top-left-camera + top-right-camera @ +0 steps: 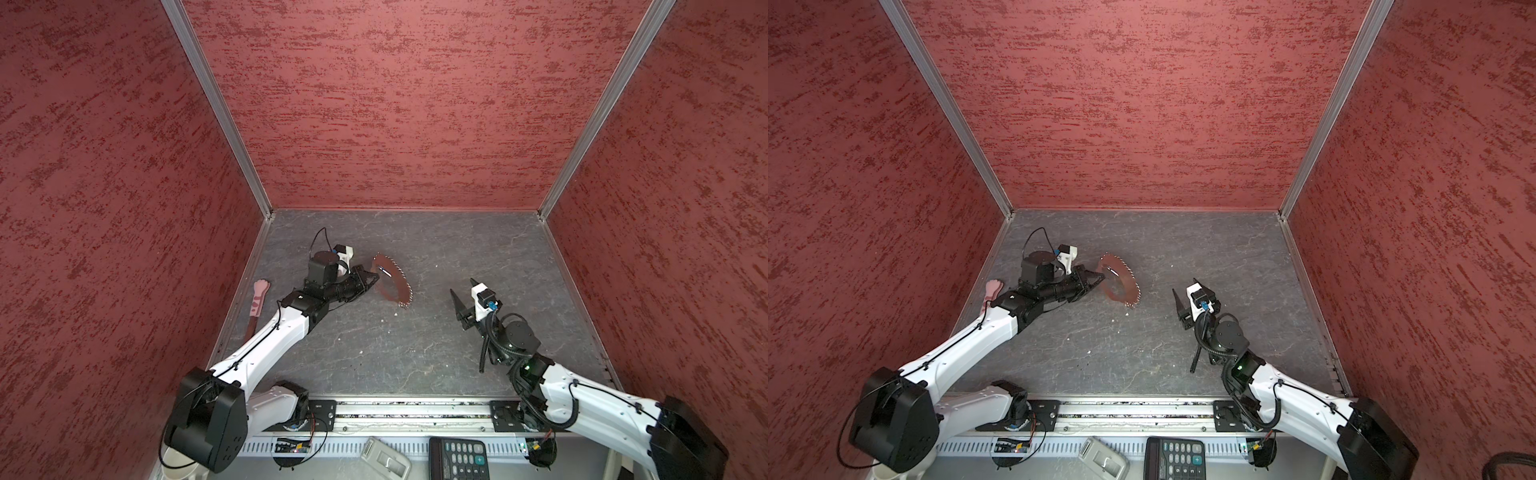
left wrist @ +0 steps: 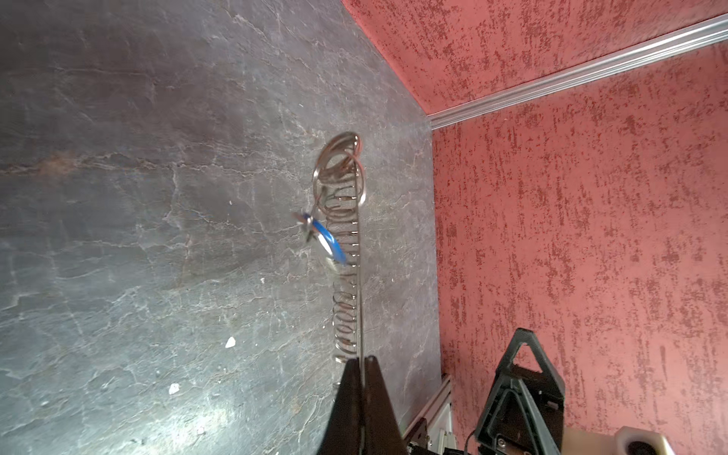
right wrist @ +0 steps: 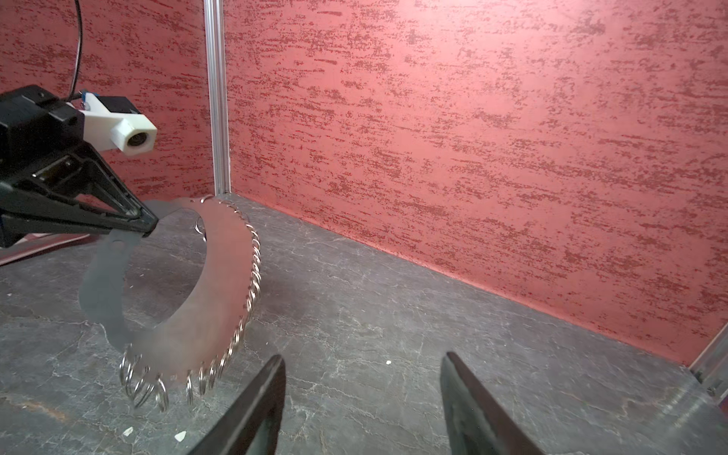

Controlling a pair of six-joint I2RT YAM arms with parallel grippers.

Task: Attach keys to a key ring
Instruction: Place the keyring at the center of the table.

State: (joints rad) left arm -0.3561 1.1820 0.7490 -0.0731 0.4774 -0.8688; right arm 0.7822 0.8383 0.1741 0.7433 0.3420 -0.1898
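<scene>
The key ring (image 1: 401,284) is a thin, shiny hoop edged with small silver links, held above the grey floor. My left gripper (image 1: 376,278) is shut on its rim; the left wrist view shows the hoop (image 2: 359,295) edge-on, running out from the closed tips (image 2: 360,360). A small blue key tag (image 2: 326,241) hangs beside the link row; it shows as a small speck (image 1: 383,271) in a top view. Whether it is threaded on I cannot tell. My right gripper (image 1: 462,286) stands open and empty to the right of the hoop (image 3: 224,275), its fingers (image 3: 272,378) wide apart.
A pink paw-tipped stick (image 1: 258,299) lies by the left wall behind my left arm. Red walls close in three sides of the grey floor (image 1: 415,353). A black calculator (image 1: 459,457) and a grey device (image 1: 384,457) lie outside the front rail.
</scene>
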